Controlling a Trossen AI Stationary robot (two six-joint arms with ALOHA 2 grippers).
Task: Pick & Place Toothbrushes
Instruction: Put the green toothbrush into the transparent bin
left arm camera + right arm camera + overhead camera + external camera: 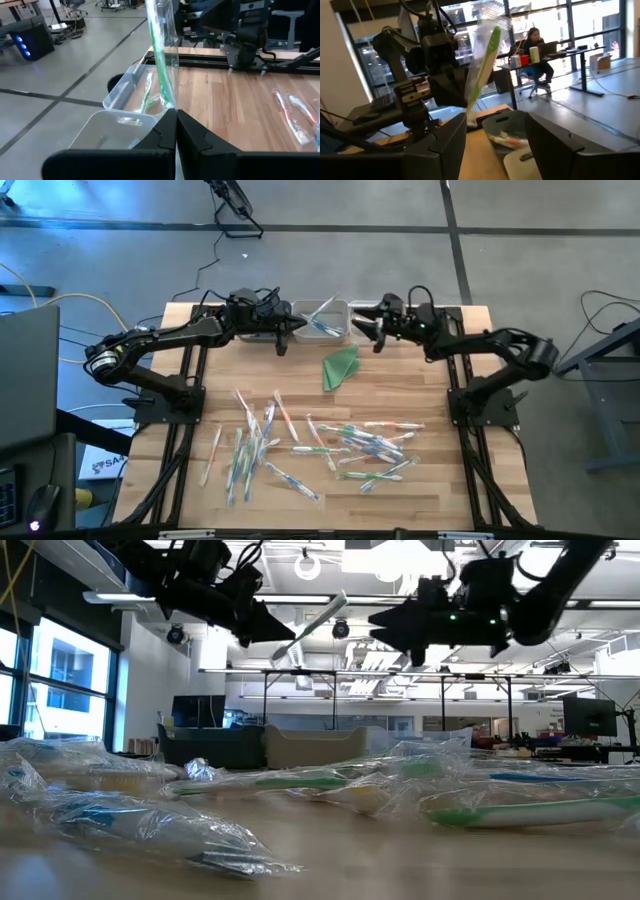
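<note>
Most of the job is left, I think. Lots of toothbrushes [330,448] lie spread on the table [420,380], well away from the bins. Only a few are in the bin [322,319] at the far edge. A second bin [366,311] sits just beside it, and there is a wrapped brush in that one too.

The left gripper [176,111] is up over the bins. Its fingers are pressed together, pinching the end of one wrapped brush [161,55]. The brush sticks up, green and clear, in its plastic bag.

The right gripper [495,131] is close by, facing the left one. Its fingers are spread apart and hold nothing. The wrapped brush stands near the gap between them.

A green cloth [341,366] lies on the table between the bins and the pile.
</note>
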